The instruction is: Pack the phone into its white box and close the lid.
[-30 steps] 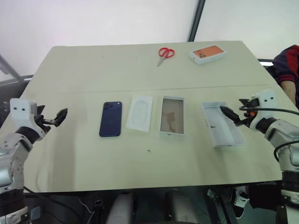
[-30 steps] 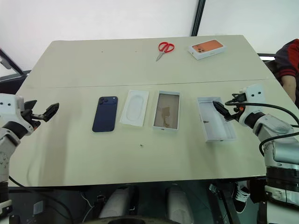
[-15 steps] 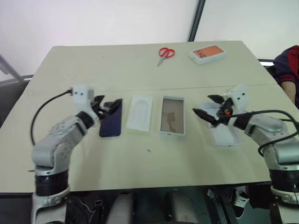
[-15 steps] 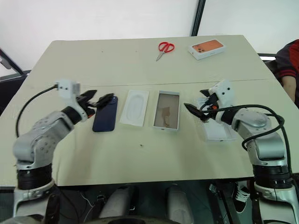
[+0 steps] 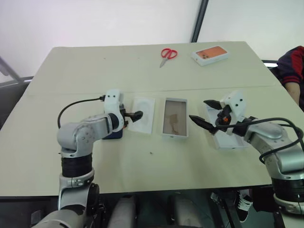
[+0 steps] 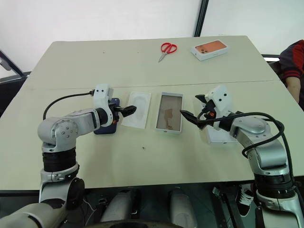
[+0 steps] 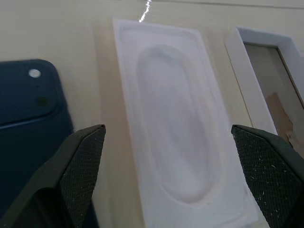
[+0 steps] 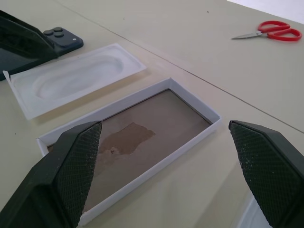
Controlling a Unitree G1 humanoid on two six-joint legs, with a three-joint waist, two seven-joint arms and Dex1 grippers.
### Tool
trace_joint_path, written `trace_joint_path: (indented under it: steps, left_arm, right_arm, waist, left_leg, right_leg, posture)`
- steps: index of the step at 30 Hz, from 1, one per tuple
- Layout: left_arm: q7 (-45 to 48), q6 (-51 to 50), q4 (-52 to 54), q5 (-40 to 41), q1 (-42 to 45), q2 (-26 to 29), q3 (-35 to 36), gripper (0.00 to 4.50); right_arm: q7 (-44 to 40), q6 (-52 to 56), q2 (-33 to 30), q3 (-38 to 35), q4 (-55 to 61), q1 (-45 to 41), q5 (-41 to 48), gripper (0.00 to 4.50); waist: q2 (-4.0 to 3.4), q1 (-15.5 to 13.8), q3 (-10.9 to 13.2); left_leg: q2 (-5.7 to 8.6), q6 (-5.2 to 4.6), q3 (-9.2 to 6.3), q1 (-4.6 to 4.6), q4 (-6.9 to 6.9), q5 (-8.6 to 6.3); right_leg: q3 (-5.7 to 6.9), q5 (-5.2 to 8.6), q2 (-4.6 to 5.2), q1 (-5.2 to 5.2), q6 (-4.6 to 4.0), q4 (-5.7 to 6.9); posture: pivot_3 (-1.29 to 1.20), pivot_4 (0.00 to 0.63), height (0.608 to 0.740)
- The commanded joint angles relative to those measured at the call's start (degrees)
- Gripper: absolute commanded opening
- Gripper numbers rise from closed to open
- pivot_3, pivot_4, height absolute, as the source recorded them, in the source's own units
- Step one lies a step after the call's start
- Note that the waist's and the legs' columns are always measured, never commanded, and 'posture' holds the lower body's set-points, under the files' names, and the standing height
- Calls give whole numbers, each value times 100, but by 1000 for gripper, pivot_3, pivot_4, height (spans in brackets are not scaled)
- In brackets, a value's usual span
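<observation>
I see the phone (image 6: pixel 106 118) lying flat left of the middle of the frame, mostly hidden under my left arm. Just right of it lies a white insert (image 6: pixel 137 109) with an oval dip, and right of that the white box (image 6: pixel 170 118) with its brown floor. The lid (image 5: pixel 227 134) lies further right, partly covered by my right arm. At the top of the frame are red scissors (image 6: pixel 167 48) and a box with an orange picture (image 6: pixel 209 49). A person's red and dark sleeve (image 6: pixel 293 57) shows at the right edge.

The left wrist view shows the phone's camera corner beside the insert, with nothing between them. The right wrist view shows the white box is empty, with a darker patch on its floor.

My left gripper (image 5: pixel 134 115) hangs over the gap between phone and insert, spread wide, holding nothing. My right gripper (image 6: pixel 191 109) hangs between the white box and the lid, also spread wide and empty.
</observation>
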State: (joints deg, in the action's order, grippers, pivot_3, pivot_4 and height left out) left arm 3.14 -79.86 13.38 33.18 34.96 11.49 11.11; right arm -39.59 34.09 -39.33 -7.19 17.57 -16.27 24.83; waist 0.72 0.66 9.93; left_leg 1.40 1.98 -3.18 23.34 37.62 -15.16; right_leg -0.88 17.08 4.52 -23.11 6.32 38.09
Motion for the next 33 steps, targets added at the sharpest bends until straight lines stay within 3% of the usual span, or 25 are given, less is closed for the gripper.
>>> trace_joint_path:
  steps: [1, 7, 8, 10, 17, 23, 27, 33]
  left_arm:
    - [-10, -197, -30, -64, 169, -35, 48, 4440]
    - [-10, -574, -125, -96, 192, -212, 87, 4440]
    - [-31, -634, -137, -123, 190, -247, 114, 4218]
    - [-77, -695, -139, -190, 196, -313, 195, 3559]
    - [-210, -708, -131, -429, 235, -527, 495, 19]
    - [-114, -123, -85, -527, 238, -452, 556, 19]
    - [-24, -86, -3, 166, 694, -924, 1734, 19]
    - [-155, -668, -150, 657, 1234, -1486, 2582, 19]
  right_arm:
    - [10, -25, -8, -69, 249, -10, 46, 4491]
    - [-33, 68, -25, -23, 385, -6, 100, 4491]
    - [-46, 73, -32, -21, 399, 4, 101, 4500]
    - [-59, 90, -35, -14, 415, 9, 99, 4500]
    - [-434, 174, -257, 14, 517, 168, 158, 4500]
    - [-753, 173, -431, -41, 577, 344, 266, 4500]
    - [-785, 79, -514, -114, 500, 424, 164, 4500]
    - [-787, -49, -594, -233, 348, 448, 72, 4500]
  waist:
    - [0, -1, 0]
    - [0, -4, 0]
    - [0, -5, 0]
    - [0, -6, 0]
    - [1, -11, 0]
    - [1, -4, 0]
    - [5, -14, 2]
    - [6, -32, 3]
  left_leg:
    - [0, 0, 0, 0, 0, 0]
    - [0, 3, 0, 0, 0, 2]
    - [1, 3, -1, 0, 0, 2]
    - [1, 3, -1, 0, 0, 2]
    - [2, 4, -1, 2, 2, 2]
    - [2, 4, -3, 1, 4, 2]
    - [1, 4, -5, 3, 6, 2]
    - [5, 4, -7, 5, 16, 2]
  right_leg:
    - [0, 0, 0, 0, 0, 0]
    - [0, 0, 1, 0, 0, 0]
    - [0, 0, 1, 0, 0, 0]
    - [0, 0, 1, 0, 0, 0]
    - [0, 0, 2, 0, 0, 0]
    - [1, 0, 2, 2, 0, 0]
    - [3, 0, 2, 2, 0, 0]
    - [7, 1, 4, 8, 1, -2]
  posture:
    - [0, 150, 740]
    - [0, 150, 740]
    - [0, 150, 740]
    - [0, 150, 740]
    - [0, 150, 740]
    - [0, 150, 740]
    - [0, 150, 740]
    - [0, 150, 740]
